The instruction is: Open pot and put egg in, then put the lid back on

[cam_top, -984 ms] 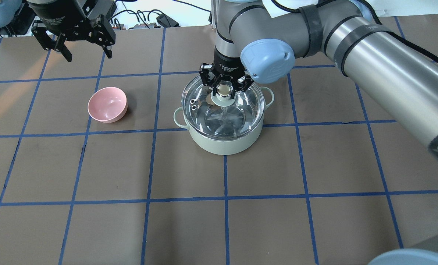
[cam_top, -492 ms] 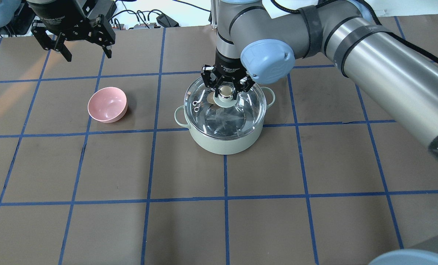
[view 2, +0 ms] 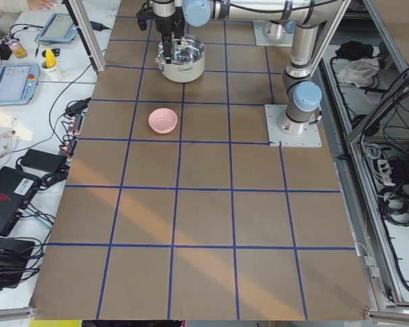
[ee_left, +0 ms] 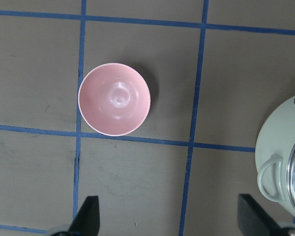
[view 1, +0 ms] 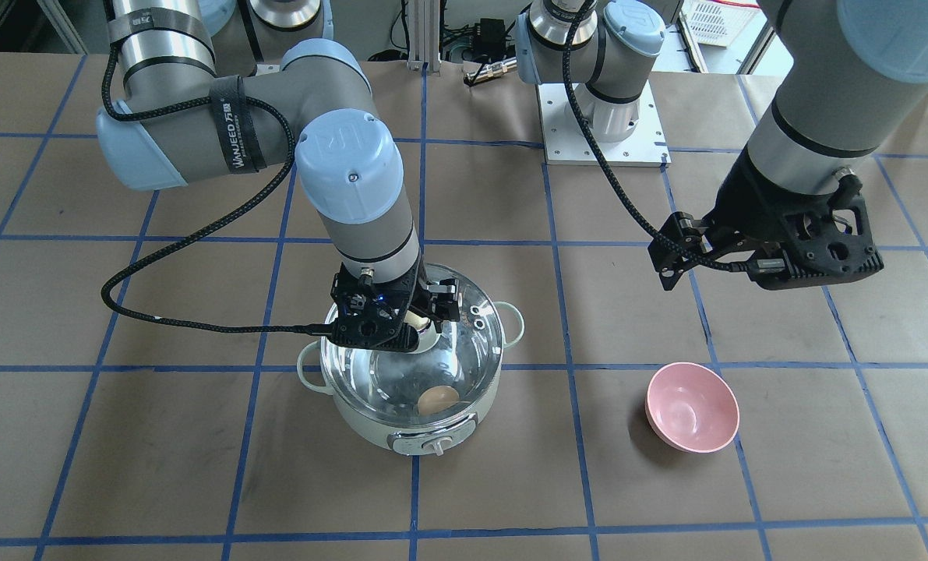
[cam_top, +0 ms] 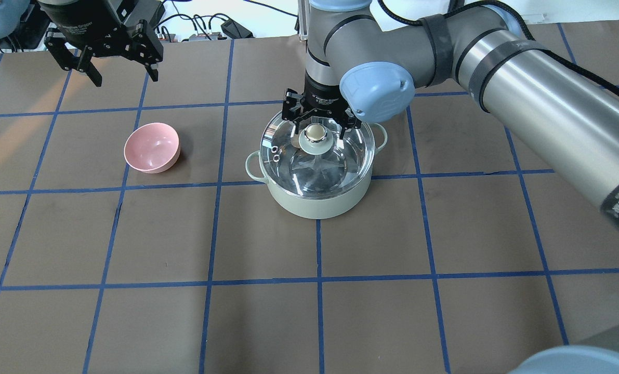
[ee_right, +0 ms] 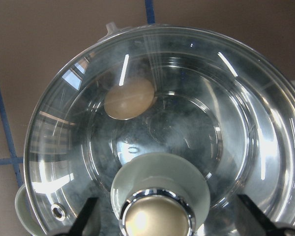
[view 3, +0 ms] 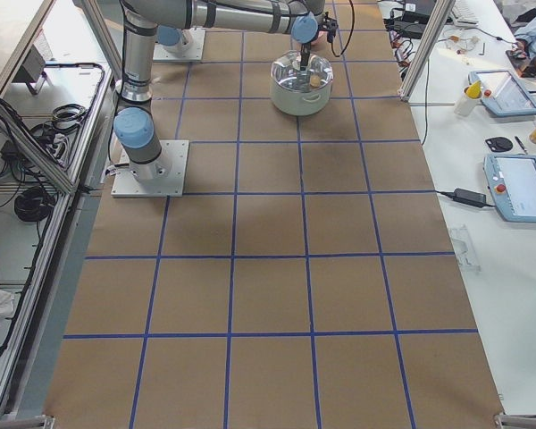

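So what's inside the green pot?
One tan egg lies on the shiny floor of the pot, seen through the clear lid resting on top. The lid's knob and the right pincer above it hide part of the floor, so anything under them can't be seen.

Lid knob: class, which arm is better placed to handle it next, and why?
Right. The right gripper straddles the knob of the lid on the pot; the left gripper hangs open, away near the pink bowl.

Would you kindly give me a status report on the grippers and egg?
Left gripper open, empty, clear of pot. Right gripper open astride lid knob. Egg in pot, lid on. Nothing in the way.
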`<state>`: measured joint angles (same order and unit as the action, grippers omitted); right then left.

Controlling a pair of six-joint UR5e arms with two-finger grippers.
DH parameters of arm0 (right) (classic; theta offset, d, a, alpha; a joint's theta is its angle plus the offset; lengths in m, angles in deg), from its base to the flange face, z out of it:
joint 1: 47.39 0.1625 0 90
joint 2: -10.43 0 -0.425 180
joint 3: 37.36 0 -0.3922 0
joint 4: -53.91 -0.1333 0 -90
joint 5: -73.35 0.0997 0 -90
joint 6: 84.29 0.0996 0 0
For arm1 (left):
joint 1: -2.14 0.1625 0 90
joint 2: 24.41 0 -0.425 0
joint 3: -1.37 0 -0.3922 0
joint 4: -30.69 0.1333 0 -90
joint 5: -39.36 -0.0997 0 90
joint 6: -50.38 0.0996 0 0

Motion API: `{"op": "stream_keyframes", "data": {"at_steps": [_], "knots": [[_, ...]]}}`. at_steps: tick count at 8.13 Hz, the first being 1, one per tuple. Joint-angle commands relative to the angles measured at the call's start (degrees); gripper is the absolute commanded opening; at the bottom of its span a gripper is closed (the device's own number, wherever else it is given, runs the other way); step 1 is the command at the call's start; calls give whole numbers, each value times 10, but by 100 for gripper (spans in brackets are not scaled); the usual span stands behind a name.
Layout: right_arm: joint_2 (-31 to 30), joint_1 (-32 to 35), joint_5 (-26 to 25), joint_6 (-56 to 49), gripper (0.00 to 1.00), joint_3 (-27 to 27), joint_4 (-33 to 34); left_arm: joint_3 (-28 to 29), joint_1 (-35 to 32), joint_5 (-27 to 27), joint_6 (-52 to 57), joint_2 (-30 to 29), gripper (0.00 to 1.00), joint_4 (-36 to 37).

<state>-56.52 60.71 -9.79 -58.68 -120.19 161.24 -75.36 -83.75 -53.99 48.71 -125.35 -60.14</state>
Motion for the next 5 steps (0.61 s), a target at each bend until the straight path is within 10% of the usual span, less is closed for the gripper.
{"op": "stream_keyframes", "data": {"at_steps": [1,5], "knots": [[-27,-5,-31,-34,100,6,-4,0,0,1,-1,-1,100,0],[-147,-116,-99,-214,100,3,-129,1,-1,5,-7,1,100,-1]]}}
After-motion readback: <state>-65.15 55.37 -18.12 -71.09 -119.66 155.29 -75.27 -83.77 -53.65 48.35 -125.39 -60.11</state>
